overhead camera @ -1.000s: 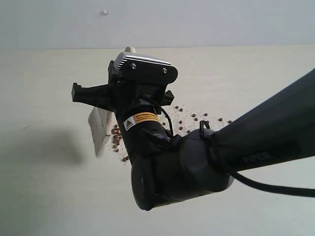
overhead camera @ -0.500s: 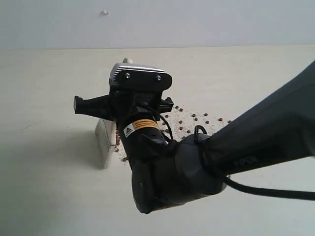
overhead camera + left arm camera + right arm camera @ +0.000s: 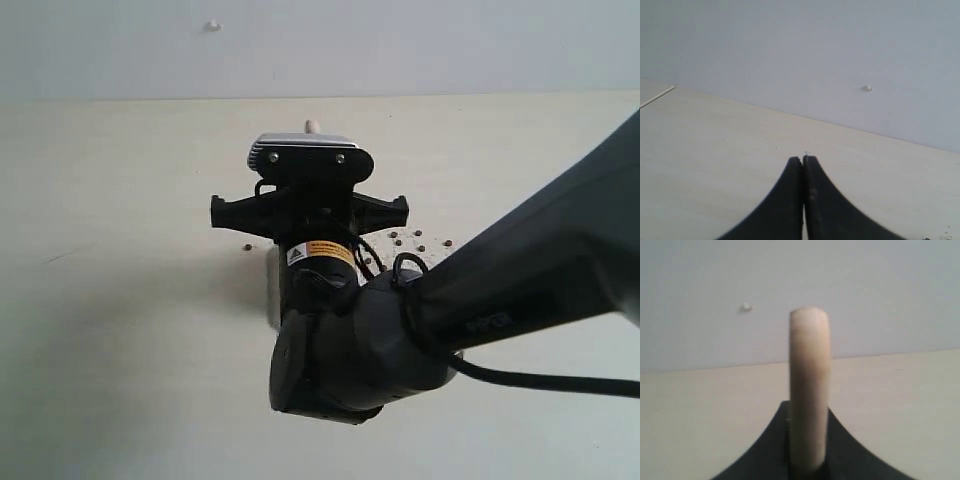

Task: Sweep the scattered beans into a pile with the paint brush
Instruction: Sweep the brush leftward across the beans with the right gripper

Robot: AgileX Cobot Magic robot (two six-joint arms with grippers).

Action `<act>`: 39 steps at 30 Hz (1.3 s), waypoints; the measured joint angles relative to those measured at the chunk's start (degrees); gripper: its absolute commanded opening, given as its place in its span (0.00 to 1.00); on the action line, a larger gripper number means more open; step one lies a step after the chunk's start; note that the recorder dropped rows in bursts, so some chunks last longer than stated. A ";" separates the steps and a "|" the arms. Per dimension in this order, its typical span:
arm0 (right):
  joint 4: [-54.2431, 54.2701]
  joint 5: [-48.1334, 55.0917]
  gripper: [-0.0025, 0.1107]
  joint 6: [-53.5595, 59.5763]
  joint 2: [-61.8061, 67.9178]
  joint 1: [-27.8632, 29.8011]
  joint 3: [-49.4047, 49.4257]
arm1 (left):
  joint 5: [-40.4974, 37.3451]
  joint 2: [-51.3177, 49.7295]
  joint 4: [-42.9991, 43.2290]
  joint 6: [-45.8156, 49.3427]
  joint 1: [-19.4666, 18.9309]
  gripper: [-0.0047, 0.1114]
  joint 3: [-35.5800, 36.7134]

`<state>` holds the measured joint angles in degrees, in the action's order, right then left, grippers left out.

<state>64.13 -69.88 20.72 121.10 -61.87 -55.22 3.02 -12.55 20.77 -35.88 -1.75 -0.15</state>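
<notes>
The right end effector point(image 3: 809, 455) is clamped on the wooden handle of the paint brush point(image 3: 810, 365), which stands upright between its jaws. The left end effector point(image 3: 803, 162) has its jaws pressed together on nothing, above bare counter. A few beans point(image 3: 412, 240) lie scattered among whitish crumbs just right of the right wrist, with one bean point(image 3: 248, 245) apart on its left. The pale counter point(image 3: 120, 350) runs wide and bare to a grey-blue wall point(image 3: 450, 40). The right arm point(image 3: 520, 290) reaches in from the right, wrist held about level, hiding most of the brush head.
</notes>
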 measured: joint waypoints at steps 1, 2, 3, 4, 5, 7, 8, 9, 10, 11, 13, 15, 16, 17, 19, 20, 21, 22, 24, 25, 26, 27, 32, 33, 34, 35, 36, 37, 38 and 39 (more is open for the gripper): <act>1.67 -0.56 0.02 1.72 0.00 0.00 0.00 | 0.00 0.00 0.00 0.00 0.00 0.04 0.00; 2.65 -0.94 0.02 3.26 0.00 0.00 0.00 | 0.00 0.00 0.00 0.00 0.00 0.04 0.00; 3.55 -1.36 0.02 4.62 0.00 0.00 0.00 | 0.00 0.00 0.00 0.00 0.00 0.04 0.00; 3.84 -1.64 0.02 5.67 0.00 0.00 0.00 | 0.00 0.00 0.00 0.00 0.00 0.04 0.00; 4.07 -1.73 0.02 6.22 0.00 0.00 0.00 | 0.00 0.00 0.00 0.00 0.00 0.04 0.00; 4.58 -1.88 0.02 6.88 0.00 0.00 0.00 | 0.00 0.00 0.00 0.00 0.00 0.04 0.00; 4.72 -1.88 0.02 6.88 0.00 0.00 0.00 | 0.00 0.00 0.00 0.00 0.00 0.04 0.00; 4.82 -2.02 0.02 6.17 0.00 0.00 0.00 | 0.00 0.00 0.00 0.00 0.00 0.04 0.00; 4.95 -2.17 0.02 5.44 0.00 0.00 0.00 | 0.00 0.00 0.00 0.00 0.00 0.04 0.00; 5.10 -2.30 0.02 4.68 0.00 0.00 0.00 | 0.00 0.00 0.00 0.00 0.00 0.04 0.00; 5.42 -2.52 0.02 2.97 0.00 0.09 0.00 | 0.00 0.00 0.00 0.00 0.00 0.04 0.00; 5.48 -2.52 0.02 2.22 0.00 0.09 0.00 | 0.00 0.00 0.00 0.00 0.00 0.04 0.00; 5.48 -2.52 0.02 1.98 0.00 0.09 0.00 | 0.00 0.00 0.00 0.00 0.00 0.04 0.00; 5.48 -2.52 0.02 1.80 -0.12 0.09 0.00 | 0.00 0.00 0.00 0.00 0.00 0.04 0.00; 5.35 -2.26 0.02 1.13 -0.39 0.09 0.00 | 0.00 0.00 0.00 0.00 0.00 0.04 0.00; 4.48 -1.68 0.02 0.74 -1.11 0.09 0.00 | 0.00 0.00 0.00 0.00 0.00 0.04 0.00; 4.03 -1.42 0.02 0.61 -1.51 0.09 0.00 | 0.00 0.00 0.00 0.00 0.00 0.04 0.00; 3.63 -0.85 0.02 0.49 -2.36 0.09 0.00 | 0.00 0.00 0.00 0.00 0.00 0.04 0.00; 3.27 -0.03 0.02 0.33 -4.05 -0.01 0.00 | 0.00 0.00 0.00 0.00 0.00 0.04 0.00; 3.27 0.22 0.02 0.22 -4.99 -0.01 0.00 | 0.00 0.00 0.00 0.00 0.00 0.04 0.00; 3.27 0.22 0.02 0.22 -5.97 -0.01 0.00 | 0.00 0.00 0.00 0.00 0.00 0.04 0.00; 2.76 0.22 0.02 0.22 -6.89 -0.01 0.00 | 0.00 0.00 0.00 0.00 0.00 0.04 0.00; -8.81 0.34 0.02 -5.12 -7.29 -0.01 0.10 | 0.00 0.00 0.00 0.00 0.00 0.04 0.00; -11.25 0.23 0.02 -7.45 -6.65 -0.01 0.10 | 0.00 0.00 0.00 0.00 0.00 0.04 0.00; -13.09 0.23 0.02 -9.63 -5.91 0.10 -0.06 | 0.00 0.00 0.00 0.00 0.00 0.04 0.00; -14.19 0.23 0.02 -12.49 -3.88 0.54 -1.22 | 0.00 0.00 0.00 0.00 0.00 0.04 0.00; -14.19 0.23 0.02 -13.83 -2.50 1.10 -2.13 | 0.00 0.00 0.00 0.00 0.00 0.04 0.00; -14.02 0.45 0.02 -16.37 0.12 2.28 -4.03 | 0.00 0.00 0.00 0.00 0.00 0.04 0.00; -13.76 0.70 0.02 -17.68 1.47 2.83 -4.91 | 0.00 0.00 0.00 0.00 0.00 0.04 0.00; -13.12 1.06 0.02 -19.30 3.67 3.57 -6.33 | 0.00 0.00 0.00 0.00 0.00 0.04 0.00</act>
<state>51.00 -68.81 1.42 124.77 -58.30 -61.55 3.02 -12.55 20.77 -35.88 -1.75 -0.15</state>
